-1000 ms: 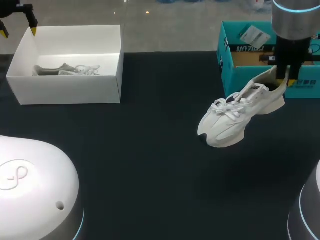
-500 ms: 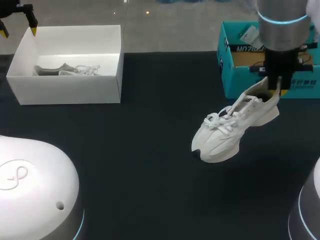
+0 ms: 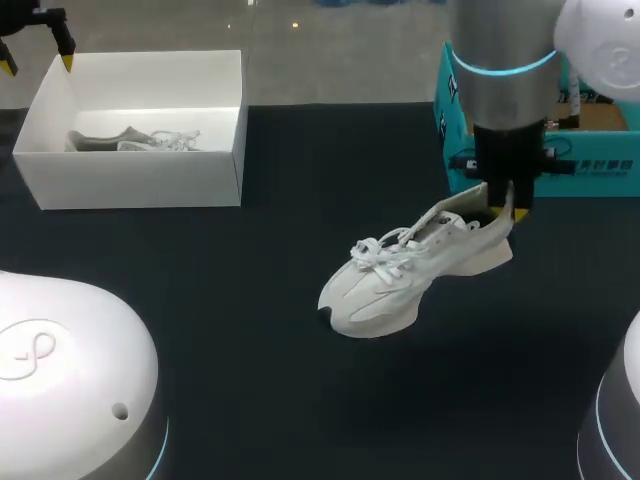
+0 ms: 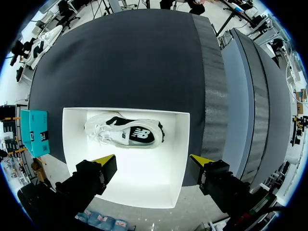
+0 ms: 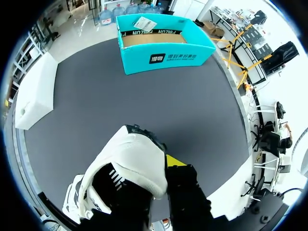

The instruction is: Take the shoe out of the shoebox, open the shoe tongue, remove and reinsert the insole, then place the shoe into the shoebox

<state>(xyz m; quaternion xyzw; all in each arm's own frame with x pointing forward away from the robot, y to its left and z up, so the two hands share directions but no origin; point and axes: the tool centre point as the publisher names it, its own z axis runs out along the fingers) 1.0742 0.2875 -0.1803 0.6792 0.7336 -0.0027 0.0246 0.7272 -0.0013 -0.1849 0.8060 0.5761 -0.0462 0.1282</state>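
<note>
The right claw pinches the white shoe at the back. One finger is inside the hole where the foot goes. The other finger is outside, on the heel. In the right wrist view the right claw has the heel wall of the shoe squeezed between its fingers, and only one yellow tip shows.

The shoe is near the middle of the dark table, a bit to the right side. It is tilted. The heel is up high and the toe points down and to the left. The toe does not touch the table. The laces are tied on top.

The blue-green shoebox sits at the far right of the table, behind the right arm. It is open on top. In the right wrist view the blue-green shoebox is well ahead of the claw, and a paper card lies inside it.

A white box sits at the far left of the table. A second shoe lies in it.

The left claw hangs over the far left corner of the white box. Its fingers are spread wide and hold nothing. In the left wrist view the left claw is right above the white box, and the second shoe lies on its side along the far wall.
</note>
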